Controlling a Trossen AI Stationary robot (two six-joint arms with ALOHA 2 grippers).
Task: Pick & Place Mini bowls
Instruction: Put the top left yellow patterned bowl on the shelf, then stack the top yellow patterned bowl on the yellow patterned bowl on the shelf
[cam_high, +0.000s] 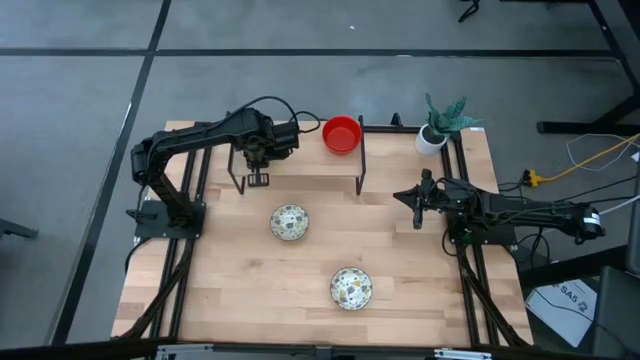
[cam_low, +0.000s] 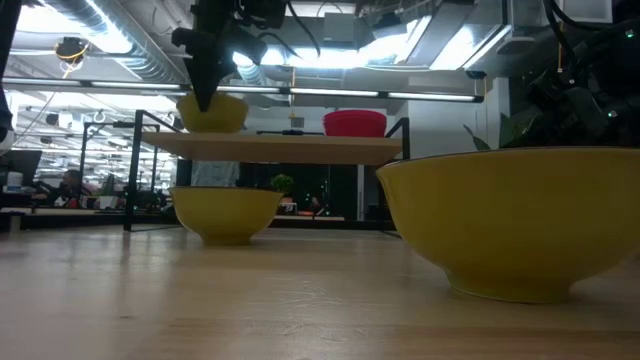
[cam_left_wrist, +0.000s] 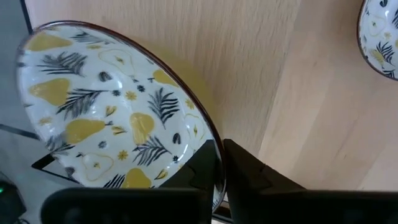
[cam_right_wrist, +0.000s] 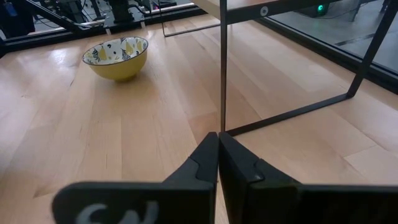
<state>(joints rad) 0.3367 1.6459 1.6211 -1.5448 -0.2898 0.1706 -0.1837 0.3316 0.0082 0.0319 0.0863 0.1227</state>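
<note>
While the left gripper (cam_high: 262, 150) is held over the left end of the raised wooden shelf (cam_high: 300, 150), a patterned bowl (cam_left_wrist: 112, 112) is pinched by its rim between the dark fingers (cam_left_wrist: 249, 171), as the left wrist view shows. From table height, this bowl (cam_low: 212, 112) appears to sit on or just above the shelf board, though contact cannot be confirmed from that angle. Further right on the same shelf, a red bowl (cam_high: 341, 134) is already set down near the right end.

Below the shelf, on the wooden table (cam_high: 220, 290), a second patterned bowl (cam_high: 289, 222) is left standing toward the middle, and a third patterned bowl (cam_high: 351, 288) is found nearer the front edge, well apart from it. Neither is touched by an arm.

At the right side, the right gripper (cam_high: 417, 207) is parked well above the table beside the shelf's right leg, with its fingers pressed together on nothing. A white pot with a plant (cam_high: 437, 130) is seen at the far right corner.

Judged from this layout, the task seems to be partly done: one bowl is placed on the shelf, one is being delivered and not yet let go, and two are still to be picked from the table. Only four bowls are visible.
</note>
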